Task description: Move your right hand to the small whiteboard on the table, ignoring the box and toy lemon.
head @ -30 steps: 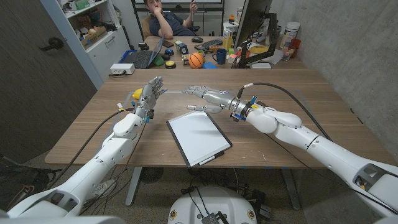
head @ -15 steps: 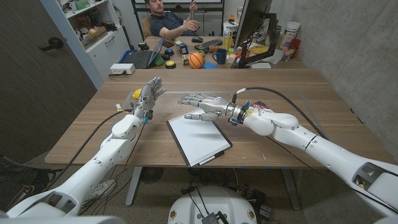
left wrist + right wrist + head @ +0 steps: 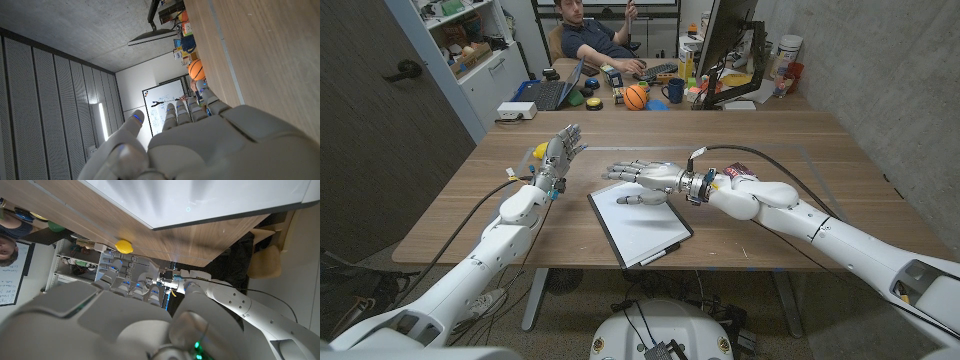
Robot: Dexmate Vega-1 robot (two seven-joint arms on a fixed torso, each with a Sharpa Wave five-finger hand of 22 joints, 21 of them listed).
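Note:
The small whiteboard (image 3: 642, 224) lies on the wooden table (image 3: 800, 150) in front of me, with a black marker (image 3: 660, 251) at its near edge. My right hand (image 3: 638, 175) reaches over the board's far edge, palm down and fingers spread, holding nothing; it does not touch the board. In the right wrist view the board's white face (image 3: 200, 200) spreads beyond my right hand (image 3: 100, 320). The yellow toy lemon (image 3: 540, 151) sits just behind my left hand (image 3: 561, 149), which stands upright and open. A small dark red box (image 3: 738, 172) lies behind my right forearm.
A person sits at a cluttered desk (image 3: 620, 95) behind the table, with a laptop (image 3: 545, 93), a basketball (image 3: 636, 96) and a monitor (image 3: 725, 40). A white device (image 3: 517, 110) rests on the table's far left corner. My left arm (image 3: 225, 300) shows in the right wrist view.
My right hand has moved left and toward me, from beyond the whiteboard to over its far edge. The box has come into sight behind the forearm. My left hand has stayed put.

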